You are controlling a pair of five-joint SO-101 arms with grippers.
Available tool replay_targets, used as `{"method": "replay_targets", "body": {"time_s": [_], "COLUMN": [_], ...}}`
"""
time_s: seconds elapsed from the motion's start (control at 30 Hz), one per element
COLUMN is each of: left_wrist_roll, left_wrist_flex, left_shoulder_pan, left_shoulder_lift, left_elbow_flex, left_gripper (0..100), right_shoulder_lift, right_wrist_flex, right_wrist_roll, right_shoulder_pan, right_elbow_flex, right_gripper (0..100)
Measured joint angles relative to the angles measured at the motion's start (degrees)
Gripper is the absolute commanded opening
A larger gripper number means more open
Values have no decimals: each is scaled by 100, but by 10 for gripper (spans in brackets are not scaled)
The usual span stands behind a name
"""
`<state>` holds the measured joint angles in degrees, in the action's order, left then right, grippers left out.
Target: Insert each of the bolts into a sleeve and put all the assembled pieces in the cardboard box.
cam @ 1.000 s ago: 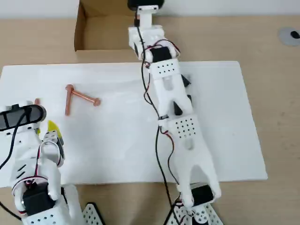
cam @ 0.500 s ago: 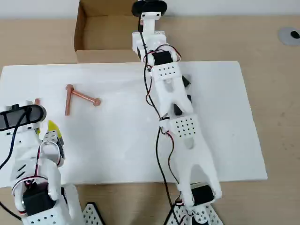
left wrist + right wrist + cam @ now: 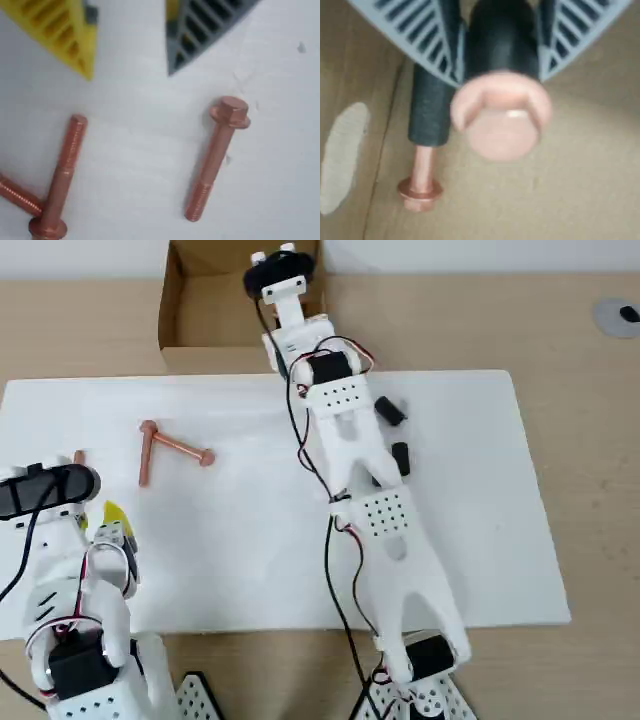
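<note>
My right gripper (image 3: 500,75) is shut on a black sleeve with a copper bolt (image 3: 500,116) in it, held above the floor of the cardboard box (image 3: 182,312). Another assembled piece (image 3: 426,125) lies in the box just beside it. Three loose copper bolts (image 3: 145,453) (image 3: 180,447) (image 3: 78,457) lie on the white sheet at the left. My left gripper (image 3: 130,70) hangs open just above the sheet, close to two of these bolts (image 3: 217,155) (image 3: 59,177). Two bare black sleeves (image 3: 388,410) (image 3: 401,457) lie beside the right arm.
The white sheet (image 3: 250,550) covers most of the table between the arms. The right arm (image 3: 350,440) stretches across it toward the box at the back. A grey round fitting (image 3: 618,316) sits at the table's far right.
The right arm has swung left over the box with the assembled piece, uncovering the two black sleeves. The left arm has kept still.
</note>
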<state>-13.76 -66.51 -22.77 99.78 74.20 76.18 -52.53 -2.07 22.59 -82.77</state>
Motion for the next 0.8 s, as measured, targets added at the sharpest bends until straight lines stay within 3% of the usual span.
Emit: {"method": "replay_targets", "body": {"time_s": [0.37,0.8], "left_wrist_roll": [0,264], "left_wrist_flex": [0,-114], "left_shoulder_pan": [0,-378], "left_shoulder_lift": [0,-563], "left_elbow_flex": [0,-589], "left_gripper": [107,107], "right_shoulder_lift": [-35,-18], "right_wrist_flex": [-571,-1811], "right_wrist_roll": [273,290], "right_shoulder_pan": [79,237], "right_elbow_flex": [-211,-976], "right_gripper": [260,268]}}
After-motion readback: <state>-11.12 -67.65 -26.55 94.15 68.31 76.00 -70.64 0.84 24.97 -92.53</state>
